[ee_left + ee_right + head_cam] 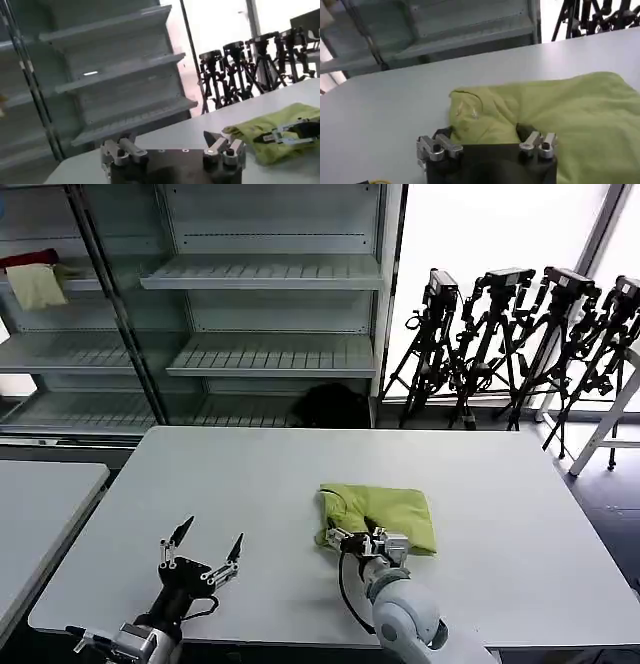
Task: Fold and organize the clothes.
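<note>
The folded T-shirt (pixel 385 516) lies mid-desk (pixel 500 484), its near edge under the spread-fingered right gripper (pixel 366 541), while the left gripper (pixel 203 547) hovers released, well apart.

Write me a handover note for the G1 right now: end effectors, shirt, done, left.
Left end effector: open, holding nothing, hovering over bare table to the left of the shirt.
Right end effector: at the near edge of the lime T-shirt, fingers straddling a bunched fold of fabric; it is open, not clamped.
Shirt: a compact folded bundle near the table's centre, still rumpled at its near-left corner.
Done: most of the folding, by the look of it.
Left: probably tidy that corner, clear both arms.
</note>
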`<state>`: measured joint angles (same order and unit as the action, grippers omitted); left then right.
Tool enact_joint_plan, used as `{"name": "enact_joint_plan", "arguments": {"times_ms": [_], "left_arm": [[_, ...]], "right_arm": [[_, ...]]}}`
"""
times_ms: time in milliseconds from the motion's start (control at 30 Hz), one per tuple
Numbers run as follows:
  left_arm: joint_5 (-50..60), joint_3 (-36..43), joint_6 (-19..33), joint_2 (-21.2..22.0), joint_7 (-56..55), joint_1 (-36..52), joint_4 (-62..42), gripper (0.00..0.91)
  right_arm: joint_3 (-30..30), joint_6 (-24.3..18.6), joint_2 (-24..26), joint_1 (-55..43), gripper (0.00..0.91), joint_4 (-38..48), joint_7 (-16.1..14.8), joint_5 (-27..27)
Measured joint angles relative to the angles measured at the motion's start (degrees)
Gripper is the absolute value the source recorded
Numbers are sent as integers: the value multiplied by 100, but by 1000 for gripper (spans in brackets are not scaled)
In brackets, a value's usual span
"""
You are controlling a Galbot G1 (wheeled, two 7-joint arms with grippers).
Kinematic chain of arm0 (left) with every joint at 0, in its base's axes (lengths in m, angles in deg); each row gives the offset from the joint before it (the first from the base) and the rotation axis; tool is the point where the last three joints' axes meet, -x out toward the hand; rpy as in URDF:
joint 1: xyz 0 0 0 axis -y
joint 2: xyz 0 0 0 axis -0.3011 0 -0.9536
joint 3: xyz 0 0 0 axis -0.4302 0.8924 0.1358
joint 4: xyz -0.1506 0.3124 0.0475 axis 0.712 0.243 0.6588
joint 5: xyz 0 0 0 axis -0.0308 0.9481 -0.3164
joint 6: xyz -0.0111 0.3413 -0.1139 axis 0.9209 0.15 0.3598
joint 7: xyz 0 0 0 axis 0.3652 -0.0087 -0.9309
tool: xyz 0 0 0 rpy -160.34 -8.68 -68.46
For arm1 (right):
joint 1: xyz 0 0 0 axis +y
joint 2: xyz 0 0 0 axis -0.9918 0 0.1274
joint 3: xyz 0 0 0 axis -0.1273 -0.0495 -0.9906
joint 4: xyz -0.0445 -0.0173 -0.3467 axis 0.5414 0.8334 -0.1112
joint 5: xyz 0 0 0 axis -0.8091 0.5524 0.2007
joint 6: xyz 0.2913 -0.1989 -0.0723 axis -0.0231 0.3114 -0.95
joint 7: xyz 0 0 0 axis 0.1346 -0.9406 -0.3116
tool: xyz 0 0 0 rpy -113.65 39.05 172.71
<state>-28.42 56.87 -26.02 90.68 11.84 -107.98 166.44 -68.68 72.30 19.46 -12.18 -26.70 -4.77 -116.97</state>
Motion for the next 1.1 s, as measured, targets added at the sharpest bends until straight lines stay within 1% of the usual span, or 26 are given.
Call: {"name": "enact_joint_plan", "arguments": {"times_ms": [100, 200, 300, 533, 667, 767, 933, 1100], "left_arm": [[0, -8, 0, 0, -2, -6, 8, 907], [1, 7, 0, 14, -3, 8, 8, 907], [9, 31, -1, 20, -2, 16, 2, 907], [12, 37, -1, 20, -1, 21, -22, 907], [13, 40, -1, 17, 1, 24, -16, 907], [13, 41, -2, 16, 1, 29, -20, 907], [13, 63, -3, 17, 2, 51, -45, 907], [13, 45, -4, 4, 3, 42, -45, 907]], "right_arm": [[-1, 77, 16, -38, 907, 14, 12, 58], [3, 67, 43, -58, 907, -12, -62, 183], [58, -83, 80, -96, 907, -155, -261, 356], [246, -521, 285, -72, 907, -783, -849, 719], [377, -621, 424, -7, 907, -1095, -1027, 893], [479, -497, 579, 105, 907, -1199, -994, 982], [656, -167, 751, 253, 907, -1235, -778, 1046], [817, -21, 845, 318, 907, -1069, -702, 1109]]}}
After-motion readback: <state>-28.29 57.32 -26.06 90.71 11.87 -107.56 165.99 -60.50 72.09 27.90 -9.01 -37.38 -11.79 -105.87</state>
